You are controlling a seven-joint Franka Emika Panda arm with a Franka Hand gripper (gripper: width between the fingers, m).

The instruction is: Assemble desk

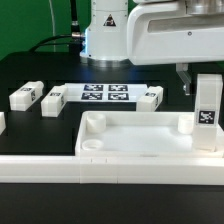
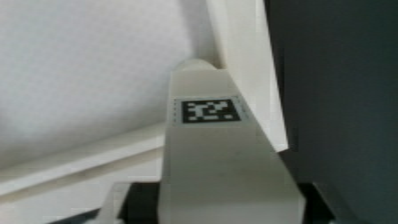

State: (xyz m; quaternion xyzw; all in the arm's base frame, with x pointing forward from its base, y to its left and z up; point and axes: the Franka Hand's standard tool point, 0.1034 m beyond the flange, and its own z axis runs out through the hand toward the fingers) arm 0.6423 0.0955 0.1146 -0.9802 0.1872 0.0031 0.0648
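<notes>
The white desk top (image 1: 140, 140) lies at the front, rim up, with round sockets in its corners (image 1: 92, 125). My gripper (image 1: 205, 72) is shut on a white tagged leg (image 1: 207, 112) and holds it upright at the tray's end on the exterior view's right, close to a corner socket (image 1: 186, 125). I cannot tell whether the leg's lower end touches the tray. In the wrist view the leg (image 2: 222, 140) runs from between the dark fingers (image 2: 153, 200) toward the tray's rim (image 2: 231, 50). Three more legs (image 1: 24, 97), (image 1: 53, 99), (image 1: 152, 97) lie on the black table.
The marker board (image 1: 105, 93) lies behind the tray, between the loose legs. A long low white rail (image 1: 35, 165) runs along the front edge. The robot's white base (image 1: 105, 35) stands at the back. A small white piece (image 1: 2, 122) shows at the far left edge.
</notes>
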